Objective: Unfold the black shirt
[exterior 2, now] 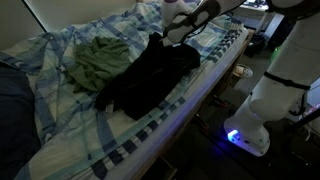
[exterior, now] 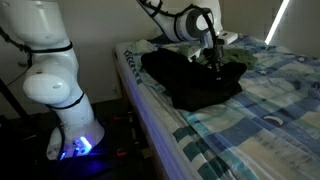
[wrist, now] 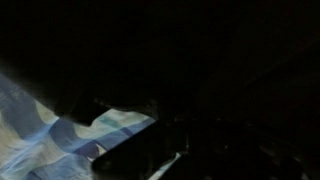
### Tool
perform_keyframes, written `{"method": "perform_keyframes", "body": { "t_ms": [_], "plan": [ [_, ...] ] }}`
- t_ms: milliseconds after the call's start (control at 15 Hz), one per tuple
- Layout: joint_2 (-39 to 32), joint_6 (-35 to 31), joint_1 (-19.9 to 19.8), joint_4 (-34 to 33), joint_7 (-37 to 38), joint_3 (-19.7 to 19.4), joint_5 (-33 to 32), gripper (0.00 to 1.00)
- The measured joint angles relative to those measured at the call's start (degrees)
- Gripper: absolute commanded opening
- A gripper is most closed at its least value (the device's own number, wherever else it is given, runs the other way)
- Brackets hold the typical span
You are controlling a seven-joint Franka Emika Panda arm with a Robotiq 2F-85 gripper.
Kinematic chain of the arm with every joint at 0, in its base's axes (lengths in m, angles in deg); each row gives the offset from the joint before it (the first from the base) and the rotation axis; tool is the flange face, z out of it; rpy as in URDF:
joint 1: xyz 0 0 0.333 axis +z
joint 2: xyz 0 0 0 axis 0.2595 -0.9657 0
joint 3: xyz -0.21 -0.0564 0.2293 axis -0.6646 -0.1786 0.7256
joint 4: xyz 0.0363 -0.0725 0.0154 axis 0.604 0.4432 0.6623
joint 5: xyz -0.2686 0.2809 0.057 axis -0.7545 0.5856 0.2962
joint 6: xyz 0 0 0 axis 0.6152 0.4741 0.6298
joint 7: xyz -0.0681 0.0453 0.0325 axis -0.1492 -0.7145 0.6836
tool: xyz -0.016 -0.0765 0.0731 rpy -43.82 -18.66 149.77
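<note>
In an exterior view the black shirt (exterior: 195, 82) sits bunched mid-frame on the plaid bedsheet (exterior: 265, 105), close to its left edge, open room lower right. In an exterior view the arm (exterior 2: 205, 12) slants down from upper right, gripper (exterior 2: 168, 38) clamped shut on the shirt's raised fold, olive-green garment (exterior 2: 100, 60) left. Wrist view: mostly dark.

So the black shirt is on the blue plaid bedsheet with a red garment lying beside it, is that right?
Not quite. The garment beside the black shirt on the blue plaid bedsheet is olive-green, not red. An exterior view shows both garments side by side.
</note>
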Motion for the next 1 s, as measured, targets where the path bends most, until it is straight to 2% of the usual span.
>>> {"method": "perform_keyframes", "body": {
  "t_ms": [467, 1000],
  "plan": [
    [-2.33, -2.09, -2.9, -1.13, -1.59, -0.24, 2.68, 0.01],
    [-6.24, -2.46, -4.97, -7.03, -6.85, -1.12, 6.43, 0.01]
  ]
}}
